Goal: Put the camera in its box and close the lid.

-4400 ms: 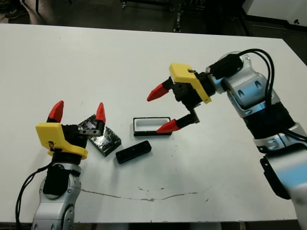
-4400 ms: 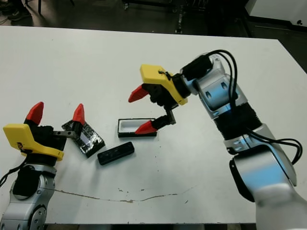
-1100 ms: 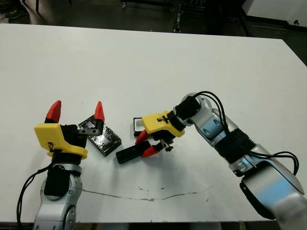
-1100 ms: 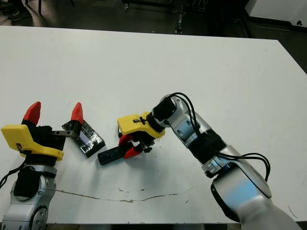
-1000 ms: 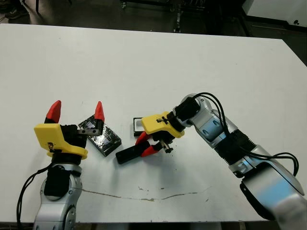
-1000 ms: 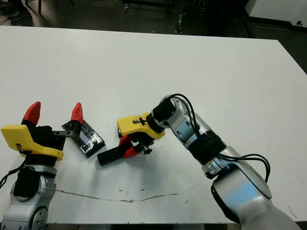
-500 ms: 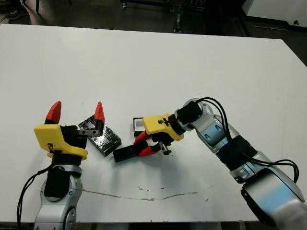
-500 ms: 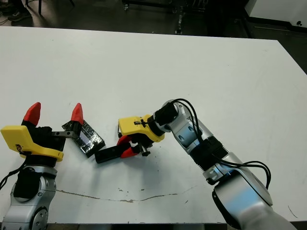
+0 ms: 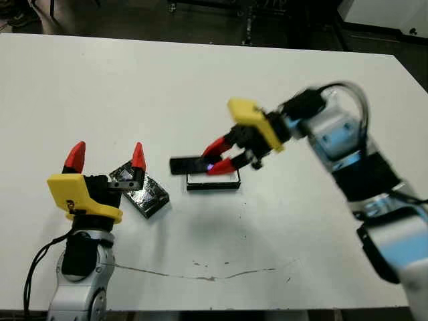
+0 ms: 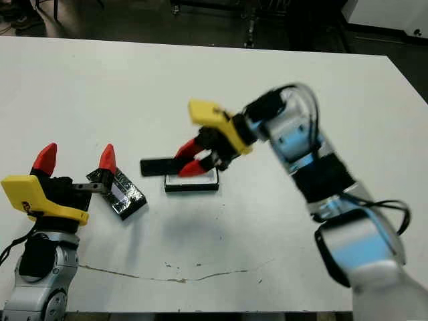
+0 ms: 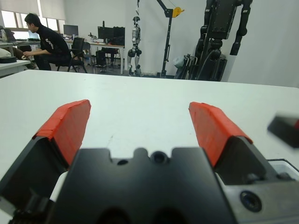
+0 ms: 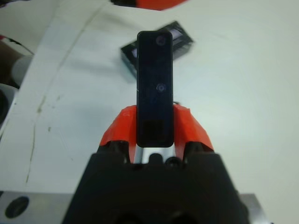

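Note:
My right gripper [image 9: 215,158] is shut on one end of the camera [image 9: 187,164], a slim matte-black bar held level in the air, sticking out to the left. The box [image 9: 227,185], a black tray with white lining, sits on the table just below the gripper. In the right wrist view the camera [image 12: 155,88] stands clamped between the red fingers. The lid [image 9: 142,192], glossy and speckled, lies left of the box. My left gripper [image 9: 107,154] is open and holds nothing, hovering beside the lid.
A thin dark crack line [image 9: 200,275] runs along the white table [image 9: 200,87] near the front edge. Beyond the table, a person [image 11: 46,44] sits at a desk and robot stands [image 11: 219,37] line the back wall.
My right gripper has lifted the camera off the table and carried it up and back, from in front of the box to above it. The left arm has stayed put.

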`<action>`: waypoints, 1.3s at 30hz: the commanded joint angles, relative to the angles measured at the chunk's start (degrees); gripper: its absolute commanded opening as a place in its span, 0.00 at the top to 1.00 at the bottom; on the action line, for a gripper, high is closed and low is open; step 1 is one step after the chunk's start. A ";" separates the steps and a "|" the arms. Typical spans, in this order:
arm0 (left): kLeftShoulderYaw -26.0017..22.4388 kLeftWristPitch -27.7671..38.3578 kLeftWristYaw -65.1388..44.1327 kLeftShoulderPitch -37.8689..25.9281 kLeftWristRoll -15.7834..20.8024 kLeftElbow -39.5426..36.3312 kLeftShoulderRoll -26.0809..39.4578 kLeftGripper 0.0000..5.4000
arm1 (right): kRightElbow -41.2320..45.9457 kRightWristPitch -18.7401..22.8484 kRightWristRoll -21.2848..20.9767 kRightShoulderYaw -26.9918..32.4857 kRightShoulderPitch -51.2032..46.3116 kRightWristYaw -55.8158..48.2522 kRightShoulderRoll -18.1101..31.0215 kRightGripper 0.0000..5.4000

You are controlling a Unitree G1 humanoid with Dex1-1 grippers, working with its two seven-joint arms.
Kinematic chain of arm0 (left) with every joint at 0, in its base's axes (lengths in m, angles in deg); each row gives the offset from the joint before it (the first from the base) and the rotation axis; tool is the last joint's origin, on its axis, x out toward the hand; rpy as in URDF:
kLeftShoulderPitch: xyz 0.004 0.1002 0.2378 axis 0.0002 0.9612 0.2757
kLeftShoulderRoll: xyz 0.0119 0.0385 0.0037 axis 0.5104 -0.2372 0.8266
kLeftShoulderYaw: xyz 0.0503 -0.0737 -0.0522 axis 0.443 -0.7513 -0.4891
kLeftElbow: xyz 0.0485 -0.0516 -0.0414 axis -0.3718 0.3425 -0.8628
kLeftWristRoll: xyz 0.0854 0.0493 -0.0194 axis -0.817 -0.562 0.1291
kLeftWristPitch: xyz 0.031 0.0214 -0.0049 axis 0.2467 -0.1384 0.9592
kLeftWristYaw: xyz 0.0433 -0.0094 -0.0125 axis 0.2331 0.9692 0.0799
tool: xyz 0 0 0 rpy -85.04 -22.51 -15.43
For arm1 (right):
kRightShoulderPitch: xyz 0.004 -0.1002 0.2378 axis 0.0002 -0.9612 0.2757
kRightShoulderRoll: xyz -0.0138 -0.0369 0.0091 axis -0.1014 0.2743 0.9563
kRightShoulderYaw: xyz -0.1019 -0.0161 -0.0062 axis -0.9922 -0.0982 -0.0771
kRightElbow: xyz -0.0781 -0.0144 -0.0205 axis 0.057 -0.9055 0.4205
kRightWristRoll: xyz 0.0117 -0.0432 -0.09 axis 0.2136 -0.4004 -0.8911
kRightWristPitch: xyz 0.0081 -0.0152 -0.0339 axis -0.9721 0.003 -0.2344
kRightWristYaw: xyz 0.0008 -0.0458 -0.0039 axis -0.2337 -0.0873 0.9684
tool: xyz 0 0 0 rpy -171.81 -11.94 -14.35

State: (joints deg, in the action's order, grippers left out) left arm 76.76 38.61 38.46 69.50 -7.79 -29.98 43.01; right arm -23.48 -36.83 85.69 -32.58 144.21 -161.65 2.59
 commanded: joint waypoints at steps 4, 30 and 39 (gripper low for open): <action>0.36 -0.71 0.19 0.50 -0.37 0.06 0.00 0.00 | -8.51 -4.41 -3.57 0.69 7.89 1.28 2.29 0.69; 0.67 -0.94 -0.10 0.36 -0.29 -0.09 0.24 0.00 | -21.49 -17.77 -19.86 -5.53 8.66 1.78 0.42 0.69; 0.63 -0.76 0.09 0.28 0.28 0.13 0.07 0.00 | -19.68 -13.23 -18.55 -5.72 7.89 -2.05 -0.73 0.69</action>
State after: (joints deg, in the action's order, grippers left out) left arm 77.59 38.54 38.47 69.76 -7.32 -30.12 42.96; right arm -43.73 -51.06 66.75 -38.20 152.78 -163.00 1.93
